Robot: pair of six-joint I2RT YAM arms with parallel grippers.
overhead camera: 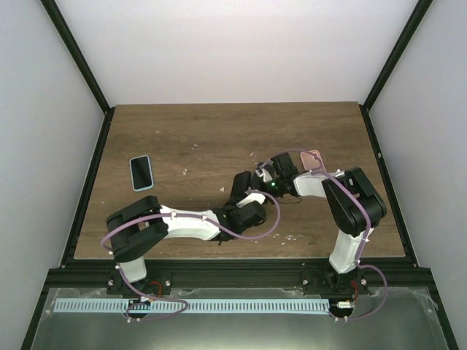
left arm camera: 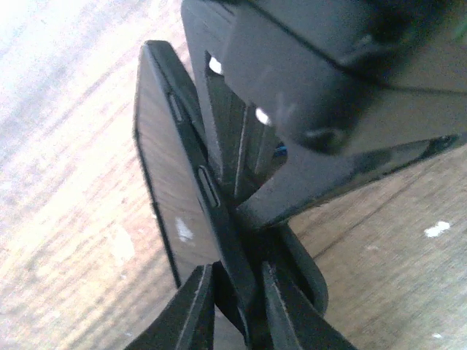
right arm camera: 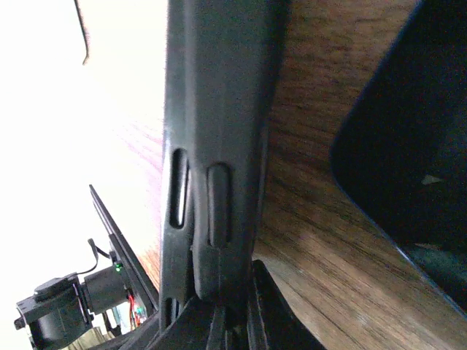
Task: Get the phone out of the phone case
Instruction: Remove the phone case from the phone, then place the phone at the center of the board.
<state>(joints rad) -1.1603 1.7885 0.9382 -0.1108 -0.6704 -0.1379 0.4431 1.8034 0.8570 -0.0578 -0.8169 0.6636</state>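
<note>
A phone with a dark screen (left arm camera: 169,168) in a black case (left arm camera: 213,200) stands on edge above the table's middle (overhead camera: 252,182), held between both arms. My left gripper (left arm camera: 241,313) is shut on its lower end, one finger (left arm camera: 191,310) on the screen side and one on the back; it shows in the top view (overhead camera: 243,189). My right gripper (right arm camera: 230,321) is shut on the case's side edge (right arm camera: 219,109) by the button cut-outs; it also shows in the top view (overhead camera: 264,175) and the left wrist view (left arm camera: 328,80). A case corner (left arm camera: 315,281) bows away from the phone.
A second phone in a light blue case (overhead camera: 141,172) lies flat at the left of the wooden table (overhead camera: 190,131). A pink object (overhead camera: 314,155) lies behind the right arm. A dark rounded shape (right arm camera: 416,146) fills the right of the right wrist view.
</note>
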